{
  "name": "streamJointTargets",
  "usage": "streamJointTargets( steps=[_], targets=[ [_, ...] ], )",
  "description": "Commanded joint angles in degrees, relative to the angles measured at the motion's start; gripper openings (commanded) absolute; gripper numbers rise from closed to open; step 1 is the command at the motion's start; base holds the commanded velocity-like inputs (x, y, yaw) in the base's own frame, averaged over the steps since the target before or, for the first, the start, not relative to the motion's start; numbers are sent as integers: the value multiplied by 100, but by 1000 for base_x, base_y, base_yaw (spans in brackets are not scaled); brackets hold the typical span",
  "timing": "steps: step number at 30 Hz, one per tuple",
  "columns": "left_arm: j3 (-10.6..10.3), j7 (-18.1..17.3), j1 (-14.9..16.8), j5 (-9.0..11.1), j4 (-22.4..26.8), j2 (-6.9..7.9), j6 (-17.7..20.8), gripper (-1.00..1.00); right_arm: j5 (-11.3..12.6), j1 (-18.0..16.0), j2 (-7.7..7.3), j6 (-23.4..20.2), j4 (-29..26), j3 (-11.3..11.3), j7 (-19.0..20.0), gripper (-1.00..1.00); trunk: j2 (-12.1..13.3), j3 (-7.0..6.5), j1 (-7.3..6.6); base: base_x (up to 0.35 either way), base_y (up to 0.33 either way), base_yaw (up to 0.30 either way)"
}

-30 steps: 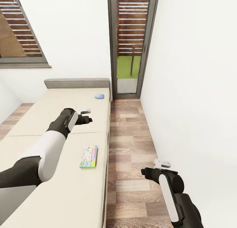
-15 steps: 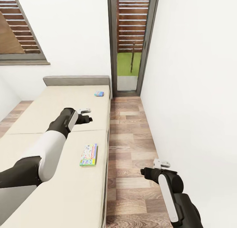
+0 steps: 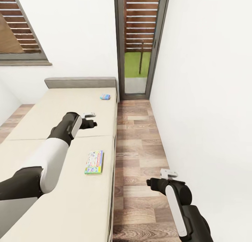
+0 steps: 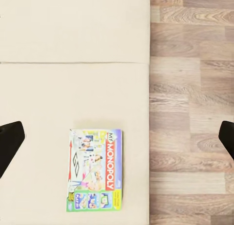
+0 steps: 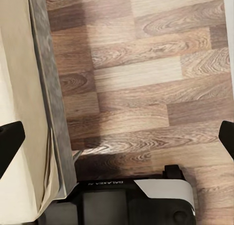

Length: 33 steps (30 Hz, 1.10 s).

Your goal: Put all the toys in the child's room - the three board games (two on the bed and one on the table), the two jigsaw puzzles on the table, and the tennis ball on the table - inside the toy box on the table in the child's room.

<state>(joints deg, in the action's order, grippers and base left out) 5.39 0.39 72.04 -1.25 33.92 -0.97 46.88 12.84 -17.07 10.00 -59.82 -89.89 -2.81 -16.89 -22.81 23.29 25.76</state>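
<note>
Two board games lie on the bed [image 3: 42, 112]. The green-edged one [image 3: 93, 162] sits near the mattress's right edge, and a small light blue one [image 3: 105, 96] lies by the grey headboard. My left gripper [image 3: 91, 123] hovers over the mattress between them, empty. In the left wrist view that gripper [image 4: 117, 140] is open, its dark fingertips [image 4: 9, 142] wide apart, and the Monopoly box [image 4: 95, 169] lies flat under it, a little off centre. My right gripper [image 3: 151, 182] hangs open over the wood floor beside the bed; it [image 5: 117, 140] holds nothing.
A narrow strip of plank floor [image 3: 140, 140] runs between the bed's grey side [image 5: 48, 88] and the white wall [image 3: 203, 95] on the right. A grey-framed glass door [image 3: 140, 42] closes the far end. My own base [image 5: 131, 200] shows under the right arm.
The whole picture has slid a little, so the camera moved. The bed and both boxes sit slightly higher in view. Both arms keep almost the same pose.
</note>
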Motion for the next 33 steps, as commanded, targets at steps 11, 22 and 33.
streamJointTargets(
  steps=[11, 22, 33],
  targets=[
    [36, 27, 3, -2, 17, 14, 22, 100, 61, -4, 0, -18, 11, -1, -60, 100, -11, 114, 3, 0, 0, 0],
    [33, 31, 3, 1, 18, -7, 18, 100, 61, -6, 0, -18, 24, -3, -60, 100, -11, 218, 3, 0, 0, 0],
    [40, 31, 3, 2, 18, 4, 6, 100, 68, -6, 0, -18, 31, 8, -60, 100, -11, 322, 3, 0, 0, 0]
  ],
)
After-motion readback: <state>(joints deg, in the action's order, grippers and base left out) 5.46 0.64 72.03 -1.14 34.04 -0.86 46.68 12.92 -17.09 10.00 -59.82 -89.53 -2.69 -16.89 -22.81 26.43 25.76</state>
